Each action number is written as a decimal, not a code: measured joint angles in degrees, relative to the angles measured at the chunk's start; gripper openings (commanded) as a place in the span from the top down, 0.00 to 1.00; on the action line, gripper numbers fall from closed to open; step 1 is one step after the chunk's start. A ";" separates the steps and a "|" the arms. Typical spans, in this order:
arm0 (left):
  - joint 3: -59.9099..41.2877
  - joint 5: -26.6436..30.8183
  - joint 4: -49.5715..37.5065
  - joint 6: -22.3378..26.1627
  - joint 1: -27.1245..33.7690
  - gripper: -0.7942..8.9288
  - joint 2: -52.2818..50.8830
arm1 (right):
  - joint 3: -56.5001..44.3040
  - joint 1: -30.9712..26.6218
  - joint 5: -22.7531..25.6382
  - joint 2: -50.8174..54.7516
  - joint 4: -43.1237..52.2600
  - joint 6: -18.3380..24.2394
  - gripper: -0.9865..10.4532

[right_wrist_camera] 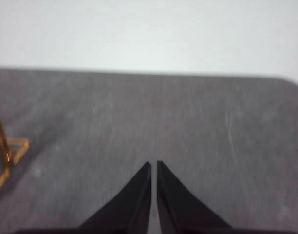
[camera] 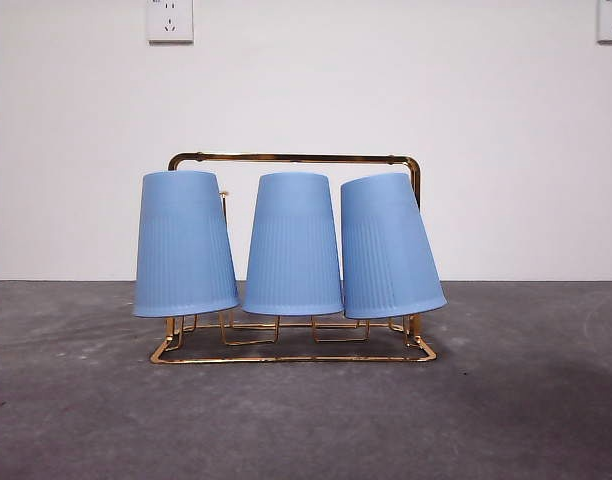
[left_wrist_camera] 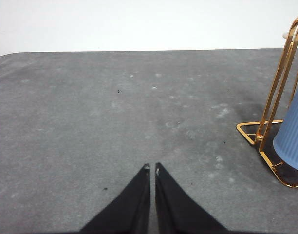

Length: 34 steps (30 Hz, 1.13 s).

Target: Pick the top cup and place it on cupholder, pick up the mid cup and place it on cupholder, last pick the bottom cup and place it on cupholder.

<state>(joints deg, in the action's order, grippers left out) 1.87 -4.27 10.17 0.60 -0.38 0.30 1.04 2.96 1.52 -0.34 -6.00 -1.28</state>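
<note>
Hanging inverted, three ribbed blue cups (camera: 293, 245) fill the wire cupholder (camera: 291, 352); both claws pinched together.

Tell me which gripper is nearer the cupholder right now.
Left, going by the wrist views. The left gripper sits shut over bare table with the cupholder large and close at its side; the right gripper, also shut, sees only a blurred corner of it at the frame's edge.

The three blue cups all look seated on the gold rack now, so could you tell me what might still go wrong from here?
1. The right cup leans inward in the front view, unlike the left cup and middle cup; a bump could perhaps tip it off the rack.
2. The left end effector and right end effector both hang over the table with the rack's ends close beside them; a sideways move might clip the light wire frame.
</note>
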 measured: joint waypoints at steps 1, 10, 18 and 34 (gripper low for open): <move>0.00 0.00 0.00 0.00 0.00 0.91 0.00 | -0.11 0.00 0.00 -0.02 -1.66 -0.02 0.90; 0.00 0.00 0.00 0.00 0.00 0.91 0.00 | -0.11 0.00 -0.09 -0.02 -3.39 -1.60 0.90; 0.00 0.00 0.00 0.00 0.00 0.91 0.00 | -0.11 0.00 -0.04 -0.02 -3.19 -1.97 0.90; 0.00 0.00 0.00 0.00 0.00 0.91 0.00 | -0.11 0.00 -0.04 -0.02 -3.19 -1.97 0.90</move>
<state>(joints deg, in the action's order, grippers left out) 1.87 -4.27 10.17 0.60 -0.38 0.30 0.93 2.96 1.48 -0.36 -9.19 -3.25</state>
